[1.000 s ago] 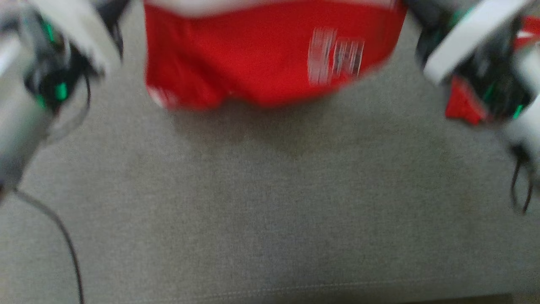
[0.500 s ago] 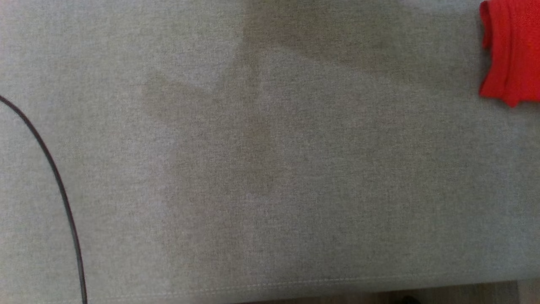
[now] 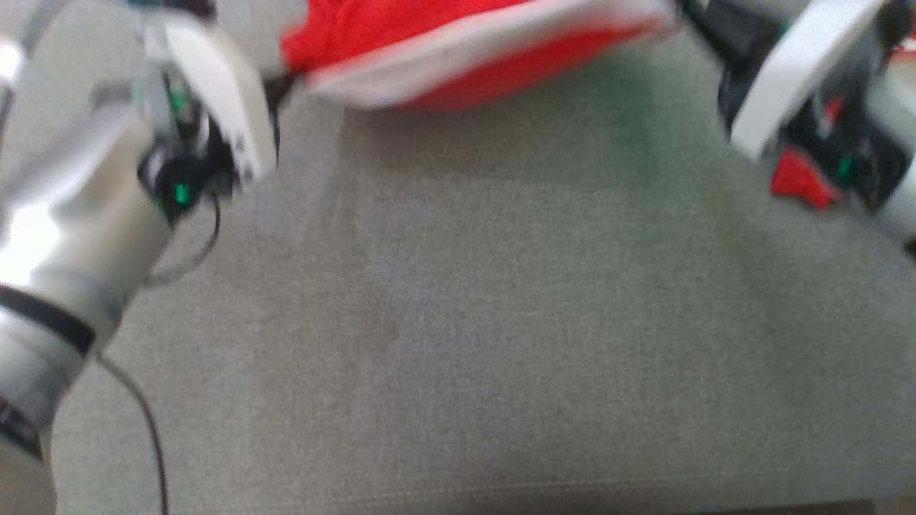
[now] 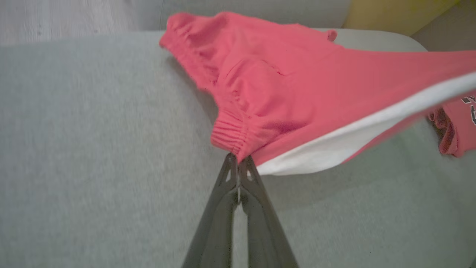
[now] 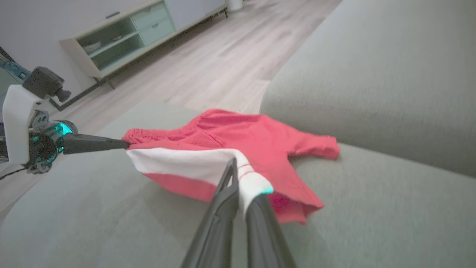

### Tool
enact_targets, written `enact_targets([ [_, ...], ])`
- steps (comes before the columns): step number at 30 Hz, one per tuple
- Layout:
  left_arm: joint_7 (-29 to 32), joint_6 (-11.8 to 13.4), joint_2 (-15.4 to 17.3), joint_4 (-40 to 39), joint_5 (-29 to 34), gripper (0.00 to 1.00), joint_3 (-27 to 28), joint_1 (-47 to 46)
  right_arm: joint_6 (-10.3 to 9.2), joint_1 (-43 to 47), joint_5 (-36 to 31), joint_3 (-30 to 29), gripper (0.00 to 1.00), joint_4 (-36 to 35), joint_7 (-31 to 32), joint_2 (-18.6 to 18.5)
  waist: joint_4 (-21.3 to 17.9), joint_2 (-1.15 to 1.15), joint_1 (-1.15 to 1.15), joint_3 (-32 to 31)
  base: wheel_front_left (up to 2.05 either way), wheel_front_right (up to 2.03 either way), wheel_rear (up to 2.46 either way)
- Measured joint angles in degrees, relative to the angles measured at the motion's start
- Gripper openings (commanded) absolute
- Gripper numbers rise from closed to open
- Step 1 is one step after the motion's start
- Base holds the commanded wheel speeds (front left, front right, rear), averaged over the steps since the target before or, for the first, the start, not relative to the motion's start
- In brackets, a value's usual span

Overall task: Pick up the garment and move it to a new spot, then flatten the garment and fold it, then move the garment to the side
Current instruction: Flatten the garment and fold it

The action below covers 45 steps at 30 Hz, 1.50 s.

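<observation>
The garment (image 4: pixel 297 96) is a pair of red shorts with a white side stripe and an elastic waistband. It hangs stretched between my two grippers just above the grey sofa seat (image 3: pixel 458 322). My left gripper (image 4: pixel 238 159) is shut on the gathered waistband corner. It also appears at the left of the right wrist view, left gripper (image 5: pixel 121 143). My right gripper (image 5: pixel 240 173) is shut on the far end of the white stripe. In the blurred head view the garment (image 3: pixel 458 43) lies along the top edge between both pale forearms.
The sofa backrest (image 5: pixel 390 74) rises behind the garment. Beyond the sofa's end are a wooden floor (image 5: pixel 208 63) and a low cabinet (image 5: pixel 122 37). A thin black cable (image 3: pixel 147 429) trails over the seat at the lower left. The seat's front seam (image 3: pixel 458 493) runs along the bottom.
Half a second ago my arms and the garment were out of the head camera's view, so it showed mostly bare cushion. A second ago the garment hung with its red front facing; now it is stretched flatter, white stripe showing.
</observation>
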Motion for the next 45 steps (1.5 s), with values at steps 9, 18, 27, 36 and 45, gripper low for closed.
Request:
enact_targets([
  [9,12.12,0.0,4.21,-8.14,-8.59,0.0,-2.29,10.95,0.0,14.21,4.25,1.43,0.0,-6.87,14.67,-5.87,-0.04,0.0,0.0,-9.22,0.0,0.0,0.0],
  [18,20.09,0.66,13.39,-24.81,-14.62,0.0,-4.46,24.93,0.0,28.47,7.21,1.89,0.0,-19.49,26.06,-14.37,0.44,0.0,-0.01,-18.83,0.0,0.0,0.0],
  [27,22.26,7.27,19.92,-38.86,-18.66,0.0,-3.16,28.12,0.0,30.09,10.34,-1.48,0.0,-24.75,27.18,-19.06,1.54,0.0,-0.01,-18.91,0.0,0.0,0.0],
  [36,27.05,8.61,16.75,-34.07,-21.75,0.0,1.49,16.94,0.0,16.23,10.96,-7.14,0.0,-12.81,31.61,-12.35,3.38,0.0,-0.01,-11.32,0.0,0.0,0.0],
  [45,27.91,7.55,10.55,-25.83,-21.64,0.0,3.97,8.7,0.0,5.22,11.04,-11.2,0.0,-0.02,32.39,-5.91,7.11,0.0,0.0,-2.92,0.0,0.0,0.0],
])
